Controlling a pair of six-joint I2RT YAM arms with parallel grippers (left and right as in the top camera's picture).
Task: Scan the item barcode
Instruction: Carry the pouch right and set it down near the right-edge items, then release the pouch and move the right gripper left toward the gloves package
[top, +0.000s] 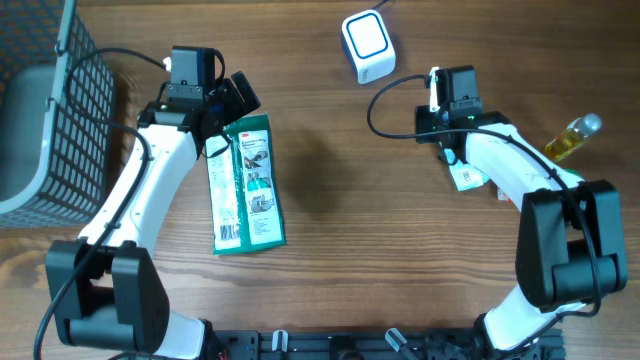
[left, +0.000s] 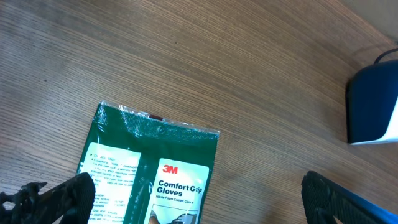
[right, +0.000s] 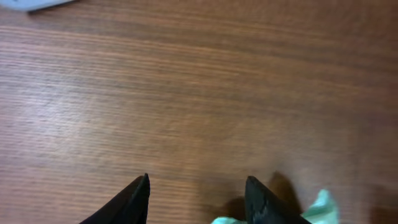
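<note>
Basically the move turns on the left gripper (top: 228, 118) versus the glove pack (top: 247, 185). The pack lies flat on the table (top: 340, 260), printed face up. Its long axis runs from the far side toward the robot, slightly tilted. The left fingers stand as wide apart as they go and hold nothing. They straddle the pack's far, header end. In the left wrist view the pack (left: 155, 168) sits between and just ahead of the two fingertips of the left gripper (left: 199, 199). The left arm is clearly nearer, and the right arm is well apart from the pack.

The right gripper (top: 452, 150) has its fingers partly apart. In its wrist view a pale green edge shows between the fingers of the right gripper (right: 198, 186). A pale scrap (right: 320, 208) lies just outside one finger, and I cannot tell what it is.

The scanner (top: 366, 45) stands farther back and to the right of the pack, well apart, with bare wood between them. So there is likely room to carry the pack across. The wood looks smooth and the pack thin, so pinching an edge may be fiddly. The barcode shows in the overhead view, at the pack's near left corner.

A basket (top: 50, 110) is at far left and a bottle (top: 570, 138) at far right, neither on the path.
</note>
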